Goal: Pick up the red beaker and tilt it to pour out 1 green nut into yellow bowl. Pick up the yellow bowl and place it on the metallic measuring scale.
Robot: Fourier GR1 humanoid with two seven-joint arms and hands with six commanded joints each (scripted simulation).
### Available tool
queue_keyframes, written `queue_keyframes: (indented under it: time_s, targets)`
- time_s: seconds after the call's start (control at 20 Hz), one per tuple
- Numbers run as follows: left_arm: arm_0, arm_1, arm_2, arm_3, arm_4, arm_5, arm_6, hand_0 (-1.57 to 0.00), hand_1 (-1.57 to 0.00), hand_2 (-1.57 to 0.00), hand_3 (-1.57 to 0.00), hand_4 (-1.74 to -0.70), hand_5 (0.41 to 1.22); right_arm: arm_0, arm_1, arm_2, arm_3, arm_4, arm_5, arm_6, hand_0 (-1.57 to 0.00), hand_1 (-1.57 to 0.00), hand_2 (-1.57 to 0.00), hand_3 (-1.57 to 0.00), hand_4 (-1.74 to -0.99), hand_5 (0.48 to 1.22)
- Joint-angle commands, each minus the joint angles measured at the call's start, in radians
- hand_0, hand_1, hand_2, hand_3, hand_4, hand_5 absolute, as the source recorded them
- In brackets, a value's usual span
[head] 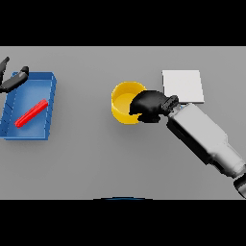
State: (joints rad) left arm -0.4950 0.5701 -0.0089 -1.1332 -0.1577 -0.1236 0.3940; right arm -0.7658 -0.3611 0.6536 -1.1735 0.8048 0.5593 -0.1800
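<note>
A yellow bowl (124, 100) stands on the grey table a little right of centre. My right hand (150, 105) is at its right rim, fingers curled over the edge of the bowl. Just right of it lies the metallic scale (183, 85), a flat pale square plate. A red beaker (31, 113) lies on its side inside the blue tray (47, 82) at the far left. My left hand (13, 79) shows at the left edge over the tray's far corner, fingers spread and holding nothing. No green nut can be made out inside the bowl.
The blue tray has raised walls. My right forearm (206, 137) stretches from the lower right toward the bowl, just below the scale.
</note>
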Motion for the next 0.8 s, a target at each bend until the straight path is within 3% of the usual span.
queue_keyframes:
  time_s: [0.0,0.15,0.4,0.55,0.75]
  targets:
    - [0.001,0.000,0.000,-0.003,0.003,-0.003,0.008,0.00,0.00,0.00,0.00,-0.77,0.705,0.010,-0.014,-0.007,-0.031,-0.009,0.017,0.013,-1.55,-1.55,-1.48,-1.16,-1.734,1.216]
    - [-0.017,0.001,0.013,0.006,0.020,-0.012,0.011,0.00,0.00,0.00,0.00,-0.78,0.702,0.023,-0.057,-0.033,-0.092,-0.016,0.035,0.056,-1.56,-1.56,-1.43,-1.22,-1.737,1.219]
    - [-0.009,-0.001,0.018,-0.003,0.035,-0.018,0.005,0.00,0.00,0.00,0.00,-0.80,0.704,0.075,-0.093,-0.067,-0.215,-0.039,0.066,0.120,-1.52,-1.57,-1.52,-1.18,-1.740,1.219]
    - [0.002,-0.004,0.025,-0.025,0.049,-0.016,0.031,0.00,0.00,0.00,0.00,-0.82,0.717,0.060,-0.139,-0.101,-0.194,-0.024,0.036,0.140,-1.54,-1.57,-1.49,-1.18,-1.740,1.220]
    - [0.008,-0.005,0.026,-0.040,0.054,-0.014,0.059,0.00,0.00,0.00,0.00,-0.84,0.737,0.028,-0.176,-0.146,-0.105,-0.014,-0.056,0.101,-1.56,-1.57,-1.53,-1.16,-1.741,1.221]
